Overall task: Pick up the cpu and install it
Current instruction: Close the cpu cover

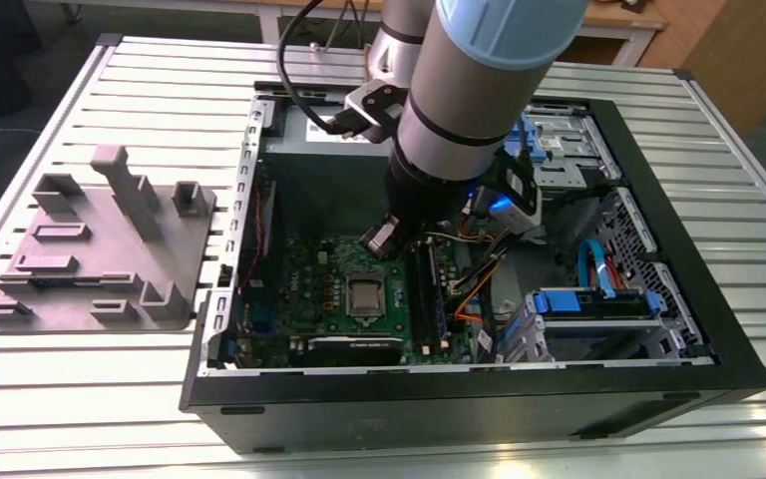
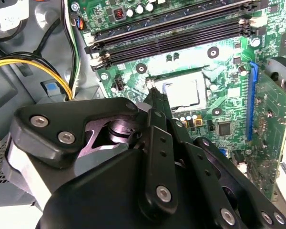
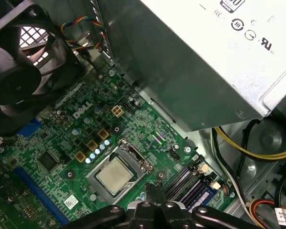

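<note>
The small, flat, silvery-grey square cpu (image 3: 115,175) lies seated in the metal-framed socket (image 3: 142,161) on the green motherboard (image 3: 62,138). The board sits inside the open black computer case (image 1: 722,349) on the slatted metal counter (image 1: 157,90). The black end effector (image 3: 155,188) hovers just beside a socket corner, near the long black memory slots (image 3: 190,183). In both wrist views its fingertips look clenched together, grasping nothing. The first wrist view shows the chip's dull top clearly, while the second wrist view washes it white. The exterior view shows a grey moulded fixture (image 1: 91,249) beside the case, on the exterior view's left.
</note>
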`<state>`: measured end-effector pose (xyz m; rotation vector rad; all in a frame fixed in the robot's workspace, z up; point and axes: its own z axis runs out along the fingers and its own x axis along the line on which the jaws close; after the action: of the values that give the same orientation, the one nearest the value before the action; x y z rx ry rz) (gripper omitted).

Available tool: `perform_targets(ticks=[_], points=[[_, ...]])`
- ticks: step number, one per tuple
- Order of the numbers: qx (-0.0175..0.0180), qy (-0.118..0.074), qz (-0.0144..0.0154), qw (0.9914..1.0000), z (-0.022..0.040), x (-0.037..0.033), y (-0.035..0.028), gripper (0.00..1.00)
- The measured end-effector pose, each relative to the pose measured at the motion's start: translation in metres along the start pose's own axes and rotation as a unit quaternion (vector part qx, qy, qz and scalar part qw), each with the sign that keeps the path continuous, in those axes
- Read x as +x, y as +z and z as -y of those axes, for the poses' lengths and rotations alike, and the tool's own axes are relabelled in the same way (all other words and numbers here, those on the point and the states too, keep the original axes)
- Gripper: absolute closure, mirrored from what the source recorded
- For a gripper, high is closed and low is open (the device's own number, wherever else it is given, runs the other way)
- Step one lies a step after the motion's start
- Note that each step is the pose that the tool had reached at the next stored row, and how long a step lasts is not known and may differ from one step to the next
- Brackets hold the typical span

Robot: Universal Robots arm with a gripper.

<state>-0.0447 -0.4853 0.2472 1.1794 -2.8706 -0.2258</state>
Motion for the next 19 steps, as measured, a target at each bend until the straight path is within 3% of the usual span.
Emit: perform_targets(ticks=[13, 19], points=[[0.0001, 0.0, 0.0, 1.0, -0.0004, 0.0005, 0.0, 0.9], [0.0002, 0.0, 0.0002, 1.0, -0.0084, 0.0097, 0.0017, 0.9]])
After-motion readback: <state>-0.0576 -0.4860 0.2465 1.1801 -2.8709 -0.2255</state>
